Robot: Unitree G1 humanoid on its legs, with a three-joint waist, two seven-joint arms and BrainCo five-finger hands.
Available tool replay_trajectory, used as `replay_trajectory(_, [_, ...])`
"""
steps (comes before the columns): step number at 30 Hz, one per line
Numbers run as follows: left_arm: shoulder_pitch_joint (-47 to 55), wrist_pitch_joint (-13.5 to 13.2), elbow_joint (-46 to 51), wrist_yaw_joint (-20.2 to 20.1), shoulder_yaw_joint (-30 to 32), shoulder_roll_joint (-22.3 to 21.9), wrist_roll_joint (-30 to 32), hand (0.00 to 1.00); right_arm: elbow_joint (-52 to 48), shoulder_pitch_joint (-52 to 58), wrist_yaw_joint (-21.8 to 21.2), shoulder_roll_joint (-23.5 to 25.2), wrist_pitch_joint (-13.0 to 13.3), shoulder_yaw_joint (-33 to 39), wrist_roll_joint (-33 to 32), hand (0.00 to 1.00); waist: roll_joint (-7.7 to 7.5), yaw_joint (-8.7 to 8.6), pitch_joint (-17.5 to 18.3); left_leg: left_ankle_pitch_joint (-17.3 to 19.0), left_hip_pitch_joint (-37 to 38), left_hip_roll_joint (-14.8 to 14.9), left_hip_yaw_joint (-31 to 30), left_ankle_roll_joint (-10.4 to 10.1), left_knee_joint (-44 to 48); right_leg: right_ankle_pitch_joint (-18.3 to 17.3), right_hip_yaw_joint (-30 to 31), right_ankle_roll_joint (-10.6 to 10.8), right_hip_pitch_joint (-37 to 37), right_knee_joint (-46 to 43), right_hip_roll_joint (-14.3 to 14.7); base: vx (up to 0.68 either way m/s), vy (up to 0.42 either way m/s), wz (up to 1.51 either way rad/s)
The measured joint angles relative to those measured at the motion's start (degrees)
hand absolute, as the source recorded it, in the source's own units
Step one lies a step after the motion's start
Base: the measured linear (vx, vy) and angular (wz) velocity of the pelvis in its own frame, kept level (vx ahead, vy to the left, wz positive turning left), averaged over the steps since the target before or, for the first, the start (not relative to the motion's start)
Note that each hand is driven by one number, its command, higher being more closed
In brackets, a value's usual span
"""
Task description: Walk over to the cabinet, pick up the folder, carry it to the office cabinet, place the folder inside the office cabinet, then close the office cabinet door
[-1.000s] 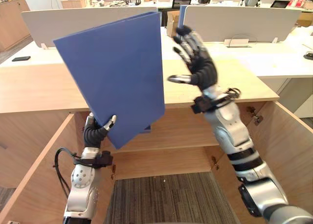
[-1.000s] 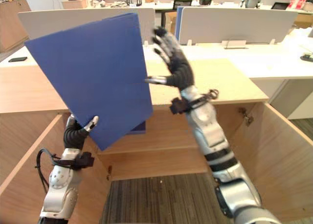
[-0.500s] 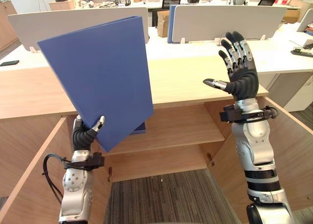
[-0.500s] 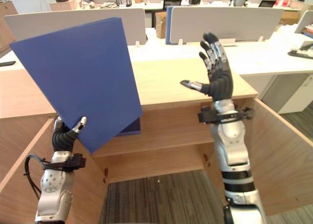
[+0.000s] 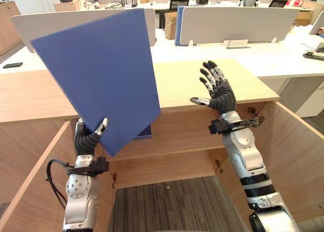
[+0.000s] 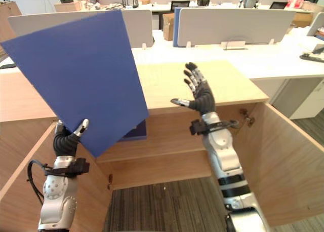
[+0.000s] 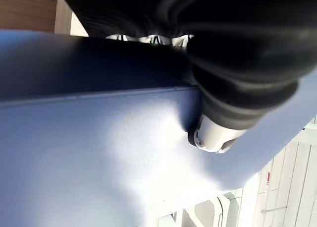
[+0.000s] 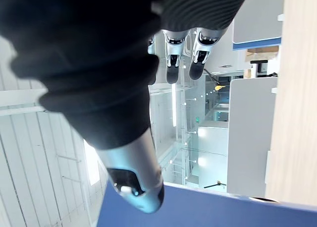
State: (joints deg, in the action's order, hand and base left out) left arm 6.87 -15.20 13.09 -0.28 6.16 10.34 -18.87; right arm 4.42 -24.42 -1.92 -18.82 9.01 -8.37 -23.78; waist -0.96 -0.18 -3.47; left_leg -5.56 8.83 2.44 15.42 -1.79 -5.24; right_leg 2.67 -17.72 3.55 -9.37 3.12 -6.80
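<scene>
Left hand (image 5: 89, 139) pinching tilted blue folder (image 5: 98, 75) at its lower corner, right hand (image 5: 218, 93) raised and splayed wide, office cabinet (image 5: 188, 134) open beyond, dark shelf item (image 5: 147, 132) possibly a book.

The left arm (image 5: 80, 194) and right arm (image 5: 247, 161) are rounded silver-grey shells split by black bands. Dark ribbed covers wrap the wrists of the left hand (image 5: 89, 139) and right hand (image 5: 220, 94); silver fingers (image 8: 173, 58) end in dark tips.

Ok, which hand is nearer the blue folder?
Left. The left hand grips the folder at its lower corner; the right hand is open, raised apart from it, beyond its right edge.
</scene>
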Motion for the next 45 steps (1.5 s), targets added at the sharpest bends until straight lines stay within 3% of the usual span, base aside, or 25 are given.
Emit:
replay_trajectory(9, [-1.80, -0.99, 4.54, -5.29, -5.11, 1.90, -8.57, 1.00, 15.61, -13.58, -2.64, -0.03, -0.98, -9.76, -6.91, 0.00, 0.13, 1.13, 0.07, -0.24, -0.58, -0.07, -0.74, -0.04, 0.21, -0.01, -0.79, -0.01, 0.12, 0.00, -0.05, -0.01, -0.002, 0.04])
replay_trajectory(15, [-2.22, -2.01, 4.52, -5.21, -4.78, 4.78, -11.50, 1.00, 20.22, -19.85, -3.82, -0.58, -0.90, -13.93, -9.25, 0.00, 0.19, 1.34, 0.11, -0.34, -0.67, -0.08, -0.80, -0.05, 0.20, -0.02, -0.84, -0.03, 0.24, -0.18, -0.09, 0.00, 0.000, 0.00])
replay_trajectory(22, [-2.95, -3.25, 4.48, -5.19, -5.73, 7.59, -14.05, 1.00, 21.20, -27.16, -8.75, -3.70, -0.54, -23.64, -15.58, 0.00, 0.33, 1.54, 0.20, -0.43, -0.90, -0.06, -1.04, -0.09, 0.18, -0.05, -0.99, -0.07, 0.38, -0.28, -0.09, -0.01, -0.001, 0.01])
replay_trajectory(30, [-4.35, -6.05, 4.33, -5.19, -6.88, 9.28, -15.97, 1.00, 21.06, -31.09, -12.11, -7.80, -0.28, -29.89, -24.21, 0.00, 0.42, 2.70, 0.99, -0.59, -1.84, -0.08, -2.07, -0.13, 0.23, -0.06, -1.99, -0.07, 0.71, -0.09, -0.02, -0.01, -0.009, 0.06])
replay_trajectory(31, [-4.35, -6.25, 4.31, -5.19, -6.88, 9.46, -16.01, 1.00, 21.04, -31.23, -12.16, -7.81, -0.37, -30.47, -25.23, 1.00, 0.45, 2.88, 1.03, -0.59, -1.85, -0.06, -2.10, -0.14, 0.23, -0.06, -2.02, -0.08, 0.69, -0.04, 0.02, -0.03, -0.014, 0.04])
replay_trajectory(37, [-4.35, -7.80, 2.89, -5.20, -6.89, 11.91, -20.03, 1.00, 14.76, -31.62, -12.78, -12.37, -3.06, -34.45, -29.27, 1.00, 0.54, 3.88, 1.63, -0.54, -2.62, 0.02, -2.16, -0.24, 0.26, -0.08, -2.02, -0.12, 1.34, -0.15, 0.06, 0.00, 0.000, 0.00])
replay_trajectory(38, [-4.35, -7.98, 2.89, -5.21, -6.89, 11.98, -20.54, 0.00, 13.96, -31.63, -12.78, -12.81, -3.16, -34.41, -29.31, 1.00, 0.55, 3.96, 1.85, -0.57, -2.86, 0.02, -2.16, -0.26, 0.27, -0.06, -2.01, -0.10, 1.50, -0.22, 0.06, 0.00, 0.000, 0.00])
replay_trajectory(45, [-3.83, -9.10, 1.44, -6.91, -7.25, 12.00, -23.24, 0.00, 11.10, -30.83, -13.89, -13.87, -3.96, -34.14, -30.89, 1.00, 0.70, 3.77, 2.28, -0.54, -2.79, 0.14, -2.02, -0.33, 0.29, -0.22, -1.79, -0.22, 1.68, -0.86, 0.01, -0.01, 0.000, -0.01])
